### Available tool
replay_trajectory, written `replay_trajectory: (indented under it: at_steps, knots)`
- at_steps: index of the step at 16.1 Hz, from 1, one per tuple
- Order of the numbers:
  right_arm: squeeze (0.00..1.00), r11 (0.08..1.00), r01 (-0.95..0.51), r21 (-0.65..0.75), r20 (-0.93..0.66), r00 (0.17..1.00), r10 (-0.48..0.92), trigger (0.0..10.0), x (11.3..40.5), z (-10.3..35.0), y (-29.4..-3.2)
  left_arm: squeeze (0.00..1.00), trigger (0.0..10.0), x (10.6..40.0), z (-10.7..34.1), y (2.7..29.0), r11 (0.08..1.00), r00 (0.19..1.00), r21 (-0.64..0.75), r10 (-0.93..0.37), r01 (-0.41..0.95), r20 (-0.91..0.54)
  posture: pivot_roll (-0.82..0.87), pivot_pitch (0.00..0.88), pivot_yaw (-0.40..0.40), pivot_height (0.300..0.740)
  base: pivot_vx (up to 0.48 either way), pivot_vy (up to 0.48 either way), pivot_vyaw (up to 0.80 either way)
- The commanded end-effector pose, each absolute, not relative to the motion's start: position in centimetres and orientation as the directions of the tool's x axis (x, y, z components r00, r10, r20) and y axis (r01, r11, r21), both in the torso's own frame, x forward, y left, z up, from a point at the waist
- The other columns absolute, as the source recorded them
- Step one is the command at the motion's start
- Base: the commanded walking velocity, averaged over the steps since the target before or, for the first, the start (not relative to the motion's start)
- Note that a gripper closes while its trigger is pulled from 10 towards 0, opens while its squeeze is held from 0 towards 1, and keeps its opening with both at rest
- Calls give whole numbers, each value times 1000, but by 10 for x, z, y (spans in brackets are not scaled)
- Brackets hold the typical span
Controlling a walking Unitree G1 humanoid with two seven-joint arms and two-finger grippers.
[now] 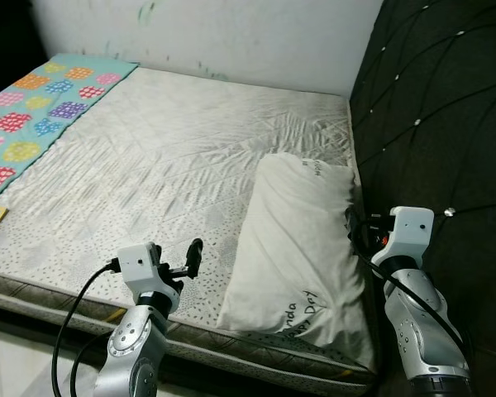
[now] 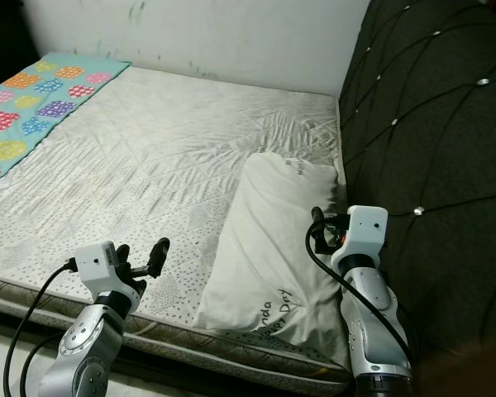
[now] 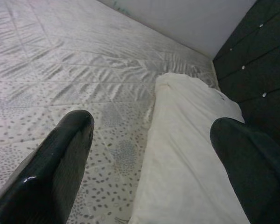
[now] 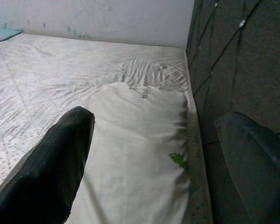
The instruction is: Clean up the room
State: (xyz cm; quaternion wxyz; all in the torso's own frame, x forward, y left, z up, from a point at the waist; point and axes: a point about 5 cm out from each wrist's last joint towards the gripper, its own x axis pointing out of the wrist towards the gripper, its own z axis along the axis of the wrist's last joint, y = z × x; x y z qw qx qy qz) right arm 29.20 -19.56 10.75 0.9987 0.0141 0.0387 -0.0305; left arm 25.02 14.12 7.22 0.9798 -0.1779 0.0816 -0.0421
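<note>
Hovering with fingers apart, the left end effector (image 1: 190, 258) and right end effector (image 4: 154, 154) flank the pillow (image 1: 298, 240), which may slump off the mattress (image 1: 149, 165) edge if gripped unevenly.

A bedroom: mattress (image 1: 149, 165), pillow (image 1: 302, 240), padded headboard (image 1: 438, 107).

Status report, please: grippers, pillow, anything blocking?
Left gripper open, over mattress edge. Right gripper open, beside pillow, nothing held. Pillow lies flat along dark headboard. Nothing blocking.
</note>
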Motion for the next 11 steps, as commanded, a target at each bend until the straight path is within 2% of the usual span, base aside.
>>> replay_trajectory:
  at_steps: [1,7,11]
  knots:
    - [0,997,70,26,-97,993,-67,10000,291,105,-197,0,10000,249,70,141,934,981,-354,-106,44,-160,-56,0,-1,740,0,311,-531]
    - [0,997,70,23,-100,993,-67,10000,291,105,-197,0,10000,249,69,141,936,981,-350,-107,44,-162,-60,0,1,740,0,289,-461]
    - [0,997,69,19,-105,992,-66,10000,291,104,-198,0,10000,249,69,141,935,982,-350,-113,53,-153,-59,0,-2,740,0,0,0]
